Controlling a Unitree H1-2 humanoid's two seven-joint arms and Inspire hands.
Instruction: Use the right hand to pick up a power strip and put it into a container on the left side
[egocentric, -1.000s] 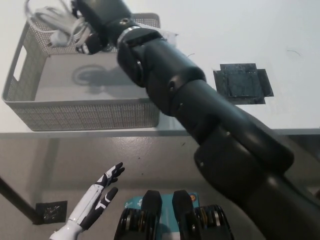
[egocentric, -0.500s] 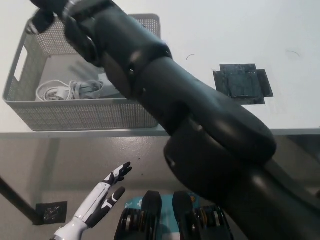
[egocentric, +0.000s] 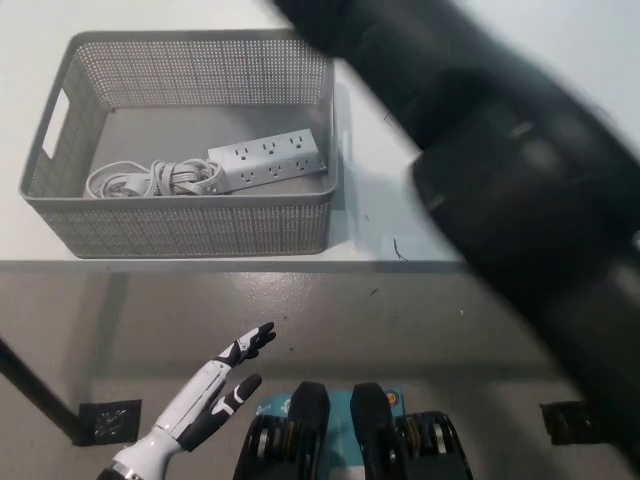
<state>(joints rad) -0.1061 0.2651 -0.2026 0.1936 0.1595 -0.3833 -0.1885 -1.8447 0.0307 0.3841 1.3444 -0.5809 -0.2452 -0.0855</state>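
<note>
One power strip (egocentric: 270, 160) against basket wall (egocentric: 180, 228)

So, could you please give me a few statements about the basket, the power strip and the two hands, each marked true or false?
1. The power strip lies inside the grey basket. True.
2. The strip's coiled cord hangs out over the basket's rim. False: the cord lies bundled inside the basket, to the left of the strip.
3. The right hand is holding the power strip. False: only the blurred black right arm shows, away from the strip; the hand itself is out of view.
4. The white left hand rests on the table beside the basket. False: it is open, low in the picture, below the table edge.
5. The basket stands on the white table. True.
</note>
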